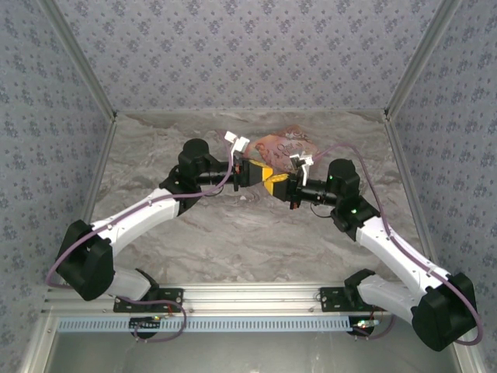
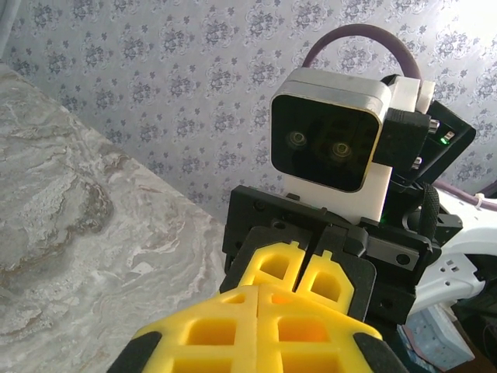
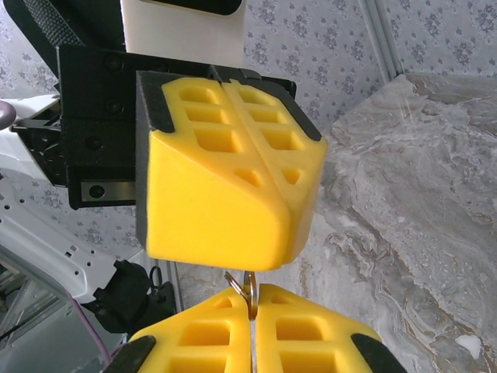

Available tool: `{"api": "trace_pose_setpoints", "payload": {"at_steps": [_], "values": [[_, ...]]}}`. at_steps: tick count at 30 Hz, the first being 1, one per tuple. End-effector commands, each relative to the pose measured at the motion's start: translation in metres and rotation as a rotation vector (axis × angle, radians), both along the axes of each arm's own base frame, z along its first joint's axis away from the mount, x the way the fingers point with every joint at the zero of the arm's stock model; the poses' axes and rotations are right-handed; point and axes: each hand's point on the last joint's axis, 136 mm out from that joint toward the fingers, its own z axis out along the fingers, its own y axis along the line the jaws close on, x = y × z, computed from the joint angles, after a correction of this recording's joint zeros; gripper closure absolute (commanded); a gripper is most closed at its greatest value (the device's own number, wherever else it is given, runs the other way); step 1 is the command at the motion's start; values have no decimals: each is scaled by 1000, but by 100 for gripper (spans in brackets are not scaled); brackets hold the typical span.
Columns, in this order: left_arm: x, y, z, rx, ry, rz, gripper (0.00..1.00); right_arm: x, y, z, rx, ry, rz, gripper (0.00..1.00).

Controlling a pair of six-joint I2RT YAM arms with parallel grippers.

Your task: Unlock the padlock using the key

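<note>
Only a ring and a sliver of the tiny thin metal key poke out from between the right gripper's pressed-together yellow blocky fingers; the rest is buried in the pinch. The picture's bottom edge cuts those fingers off. From above, the left gripper and the right gripper partly cover the pink illustrated bag, and whatever sits where their tips meet is too small to tell.

The key, a thin metal sliver with a small wire ring, stands upright, pinched between the right tool's closed fingertips, its top poking out.
</note>
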Motion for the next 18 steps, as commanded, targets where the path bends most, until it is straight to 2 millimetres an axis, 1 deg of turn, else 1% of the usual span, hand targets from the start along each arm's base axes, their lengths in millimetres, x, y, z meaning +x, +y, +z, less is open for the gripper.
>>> {"api": "trace_pose_setpoints", "payload": {"at_steps": [1,5,8,11,14,18], "values": [[-6,4,30,-33,-84,-9,91,6,-5,13,4,-44,-44,100],[-3,8,35,-33,-104,4,96,7,-7,7,-2,-34,-59,100],[-4,7,36,-32,-108,-9,100,6,-8,8,3,-42,-63,100],[-6,8,35,-29,-113,-10,100,5,-8,9,-2,-49,-63,100],[-7,10,32,-25,-119,-5,100,7,-9,4,-21,-37,-65,100],[-7,12,31,-24,-125,3,100,4,-9,1,-25,-24,-45,78]]}}
